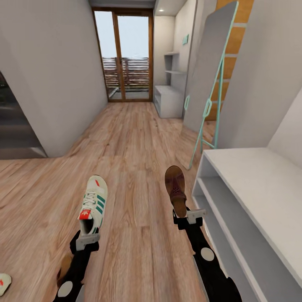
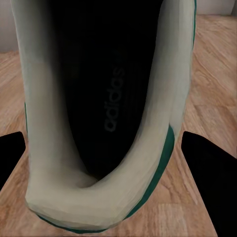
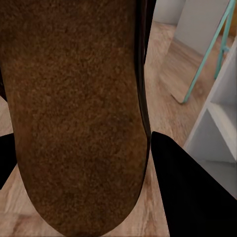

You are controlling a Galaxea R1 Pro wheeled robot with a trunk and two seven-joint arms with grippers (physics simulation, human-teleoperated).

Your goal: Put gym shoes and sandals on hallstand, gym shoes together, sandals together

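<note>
The left end effector [image 1: 87, 240] is gripping a light, soft-collared gym shoe [image 1: 94, 203] by its heel above the corridor floor [image 1: 134, 138], while the right end effector [image 1: 189, 218] is clasping a stiffer sandal [image 1: 175, 189] at its heel beside the hallstand [image 1: 260, 184].

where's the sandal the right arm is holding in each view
Head view: the sandal is right of center, held at its heel by the right pincer, toe pointing away, beside the hallstand.
Right wrist view: its brown footbed spans the frame between the dark fingers.
Left wrist view: it is out of frame; a gym shoe is there.
Shared landmark: the teal pole.
</note>
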